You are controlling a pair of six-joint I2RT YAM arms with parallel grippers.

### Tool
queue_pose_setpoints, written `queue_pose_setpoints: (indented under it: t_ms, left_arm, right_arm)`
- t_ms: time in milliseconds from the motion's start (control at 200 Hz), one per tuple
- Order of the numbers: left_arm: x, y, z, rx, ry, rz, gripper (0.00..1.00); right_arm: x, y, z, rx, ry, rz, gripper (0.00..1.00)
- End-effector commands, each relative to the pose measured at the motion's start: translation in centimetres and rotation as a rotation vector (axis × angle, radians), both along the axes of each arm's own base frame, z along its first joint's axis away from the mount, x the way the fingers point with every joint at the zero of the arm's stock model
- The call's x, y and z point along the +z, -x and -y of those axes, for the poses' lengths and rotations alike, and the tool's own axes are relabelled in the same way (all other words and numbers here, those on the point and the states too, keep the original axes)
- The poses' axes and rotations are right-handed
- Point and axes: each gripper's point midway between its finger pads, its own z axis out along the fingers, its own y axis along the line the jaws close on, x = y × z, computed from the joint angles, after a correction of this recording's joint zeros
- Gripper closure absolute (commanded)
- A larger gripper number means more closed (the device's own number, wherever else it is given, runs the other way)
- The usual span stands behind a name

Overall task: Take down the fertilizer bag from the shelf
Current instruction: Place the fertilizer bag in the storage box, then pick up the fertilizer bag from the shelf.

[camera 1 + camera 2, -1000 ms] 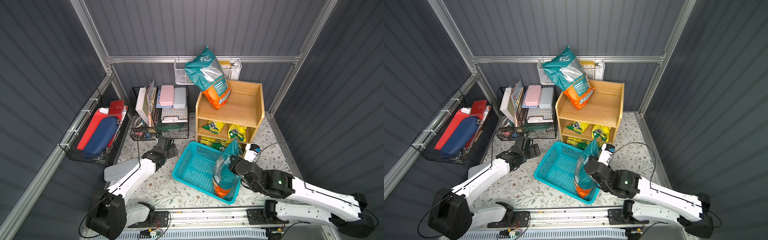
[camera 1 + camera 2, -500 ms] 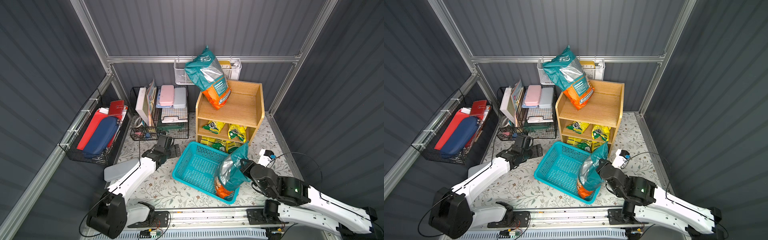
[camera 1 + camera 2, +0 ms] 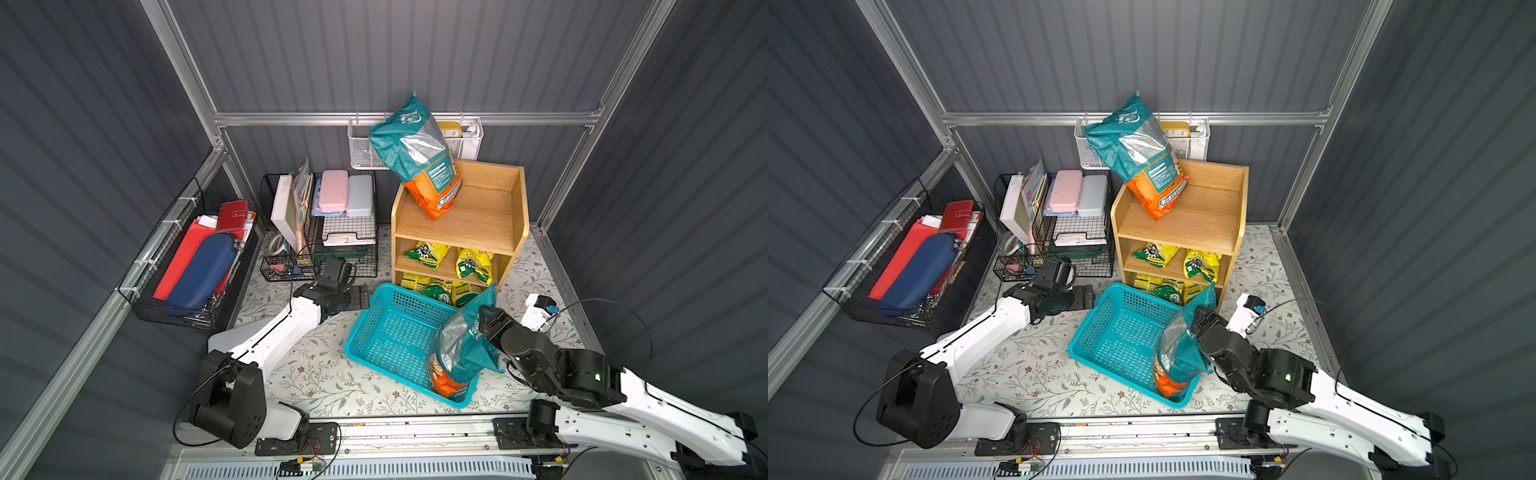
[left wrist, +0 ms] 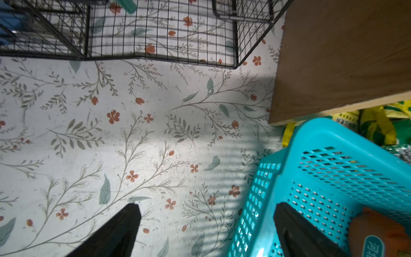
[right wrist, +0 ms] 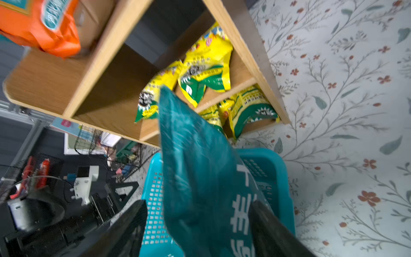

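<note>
A teal and orange fertilizer bag (image 3: pixel 419 153) (image 3: pixel 1142 158) leans on the top tier of the light-wood shelf (image 3: pixel 469 220) (image 3: pixel 1187 220). A second such bag (image 3: pixel 461 353) (image 3: pixel 1177 353) (image 5: pixel 200 178) stands in the near right corner of the teal basket (image 3: pixel 390 332) (image 3: pixel 1121 332). My right gripper (image 3: pixel 484 328) (image 5: pixel 198 202) is open, its fingers apart on either side of this bag's top. My left gripper (image 3: pixel 359 293) (image 4: pixel 205 205) is open and empty, low over the floor at the basket's far left corner, one finger above the rim.
Yellow-green packets (image 3: pixel 473 262) fill the shelf's lower tiers. A black wire rack (image 3: pixel 320 232) with books and cases stands left of the shelf. A white mesh basket (image 3: pixel 361 149) hangs on the back wall. A black wire basket (image 3: pixel 187 266) hangs on the left wall.
My right gripper has gone from shut on the bag in the basket to open, and that arm has drawn back to the right. The left gripper moved slightly toward the basket.
</note>
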Motion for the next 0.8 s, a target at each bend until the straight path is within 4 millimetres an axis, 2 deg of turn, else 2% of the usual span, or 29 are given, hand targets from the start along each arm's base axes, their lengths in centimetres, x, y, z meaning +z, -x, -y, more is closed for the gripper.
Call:
queue_pose_setpoints:
  t_ms: [0, 80, 175, 310, 325, 335, 345, 420, 520, 620, 705, 795]
  left_arm:
    - [4.3, -0.4, 0.2, -0.029, 0.008, 0.08, 0.01]
    - [7.6, -1.2, 0.9, -0.041, 0.056, 0.149, 0.01]
    - [12.5, -2.1, 2.1, -0.062, 0.136, 0.251, 0.01]
    - [20.5, -3.4, 3.8, -0.092, 0.277, 0.436, 0.01]
    - [20.9, -3.5, 4.0, -0.097, 0.287, 0.448, 0.01]
    - [22.4, -3.6, 4.1, -0.102, 0.304, 0.481, 0.01]
    - [23.1, -3.7, 4.2, -0.107, 0.315, 0.497, 0.01]
    - [26.7, -4.5, 5.3, -0.141, 0.37, 0.576, 0.01]
    - [29.6, -5.7, 7.4, -0.205, 0.442, 0.594, 0.01]
    - [32.2, -7.1, 9.2, -0.257, 0.504, 0.632, 0.01]
    - [33.6, -8.5, 10.4, -0.283, 0.548, 0.654, 0.01]
    - [34.5, -9.9, 11.8, -0.308, 0.6, 0.66, 0.0]
  right_arm:
    - [4.8, -0.7, 2.7, -0.062, 0.2, 0.128, 0.1]
    - [8.2, -1.5, 2.7, -0.051, 0.288, 0.197, 0.08]
    - [10.8, -3.0, 2.2, -0.002, 0.332, 0.223, 0.06]
    - [12.0, -6.4, 1.3, 0.106, 0.355, 0.157, 0.05]
    - [12.1, -6.9, 1.0, 0.124, 0.356, 0.149, 0.05]
    - [12.1, -6.9, 1.0, 0.129, 0.356, 0.146, 0.05]
    - [12.2, -7.4, 0.8, 0.144, 0.359, 0.138, 0.05]
    - [13.1, -9.2, 0.1, 0.194, 0.369, 0.124, 0.04]
    - [15.2, -11.1, -0.5, 0.229, 0.381, 0.162, 0.04]
    - [17.1, -12.0, -0.7, 0.246, 0.38, 0.201, 0.04]
    - [18.0, -12.1, -0.8, 0.255, 0.378, 0.229, 0.04]
    - [17.8, -12.2, -0.8, 0.259, 0.386, 0.232, 0.04]
